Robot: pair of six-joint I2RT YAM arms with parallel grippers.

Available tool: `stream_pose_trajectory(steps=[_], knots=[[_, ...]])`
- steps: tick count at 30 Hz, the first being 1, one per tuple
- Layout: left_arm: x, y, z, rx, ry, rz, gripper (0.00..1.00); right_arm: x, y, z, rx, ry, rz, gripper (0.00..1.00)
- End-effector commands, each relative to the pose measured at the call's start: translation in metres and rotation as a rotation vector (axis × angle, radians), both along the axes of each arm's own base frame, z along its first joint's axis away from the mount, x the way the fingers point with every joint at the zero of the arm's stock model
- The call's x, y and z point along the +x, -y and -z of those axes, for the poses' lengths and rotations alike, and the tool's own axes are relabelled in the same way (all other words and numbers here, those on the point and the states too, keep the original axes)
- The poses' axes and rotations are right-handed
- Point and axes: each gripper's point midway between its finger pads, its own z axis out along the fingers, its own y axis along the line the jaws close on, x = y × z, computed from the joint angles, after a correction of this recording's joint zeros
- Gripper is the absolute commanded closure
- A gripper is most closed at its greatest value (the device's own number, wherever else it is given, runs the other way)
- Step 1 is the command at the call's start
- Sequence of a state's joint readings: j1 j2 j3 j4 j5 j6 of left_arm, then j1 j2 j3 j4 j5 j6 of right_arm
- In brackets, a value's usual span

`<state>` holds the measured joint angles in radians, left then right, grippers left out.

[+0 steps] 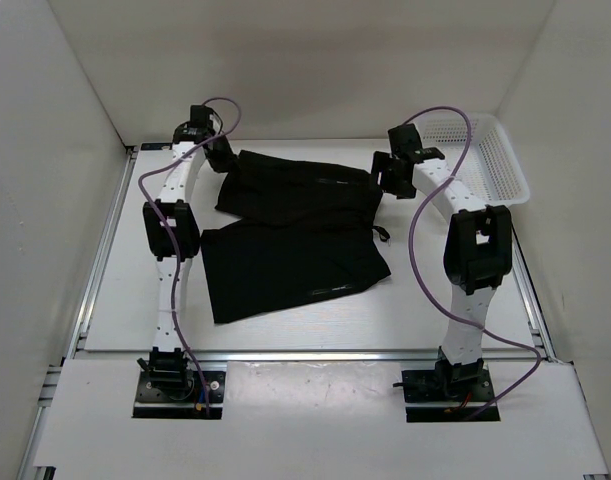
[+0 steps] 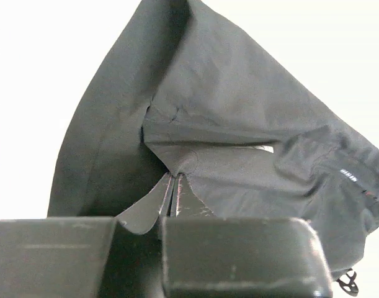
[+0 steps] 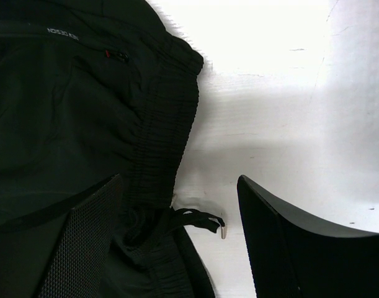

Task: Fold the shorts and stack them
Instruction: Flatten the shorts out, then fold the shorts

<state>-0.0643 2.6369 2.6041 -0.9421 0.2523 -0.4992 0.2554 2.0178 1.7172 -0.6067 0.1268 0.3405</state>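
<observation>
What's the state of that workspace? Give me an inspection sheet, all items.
Surface: white table, flat.
Job's things: black shorts spread mid-table, not folded, legs toward the left, waistband toward the right; drawstring tip lying on the table.
Clutter: white mesh basket at the far right corner; nothing seen in it.
End effectors: left end effector shut on a far-left edge of the shorts; right end effector open, straddling the waistband edge, holding nothing.
Cables: purple cables hanging in loops off each arm.
Surroundings: white walls on three sides; nothing else seen.
</observation>
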Motion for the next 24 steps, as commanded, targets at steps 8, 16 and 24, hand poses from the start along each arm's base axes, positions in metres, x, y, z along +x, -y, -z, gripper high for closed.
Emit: stream_pose_trajectory(steps=[8,16,24], knots=[[0.068,0.009,-0.046,-0.141,0.27,-0.091,0.9,-0.015,-0.008,-0.031,0.08,0.056,-0.033,0.21],[0.072,-0.014,-0.081,-0.122,0.333,-0.167,0.12,-0.043,0.005,-0.037,0.051,0.071,-0.021,0.14],[0.027,-0.078,-0.126,0.009,0.321,-0.261,0.12,-0.079,0.012,-0.051,0.096,0.099,0.025,0.13]])
